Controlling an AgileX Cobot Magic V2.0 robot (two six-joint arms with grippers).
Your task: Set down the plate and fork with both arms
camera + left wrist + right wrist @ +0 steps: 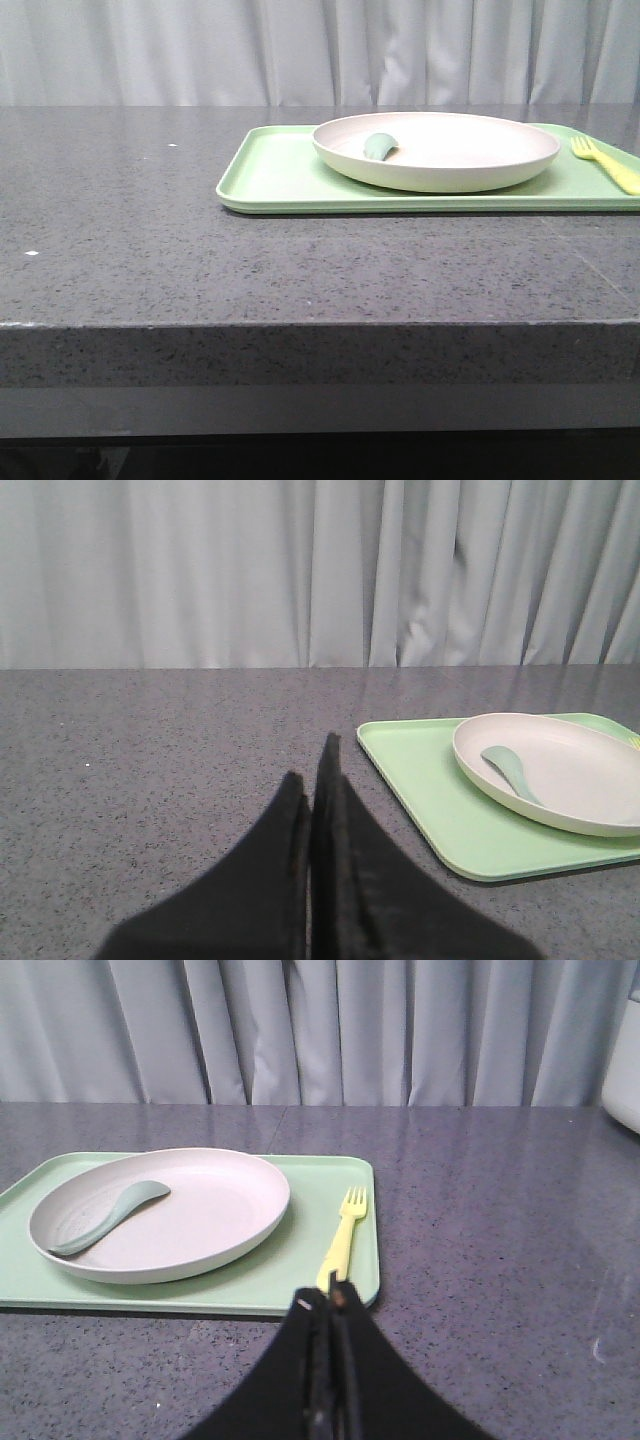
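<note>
Plate sits on the green tray, grey-green spoon lying in it; fork lies on the tray just right of the plate. Plate looks rigid, light, smooth — best pinched at the raised rim. Fork is thin, flat plastic — take the handle near the tray edge. Left gripper and right gripper both hover with fingers together, holding nothing, well above the tabletop, aimed toward the tray.
</note>
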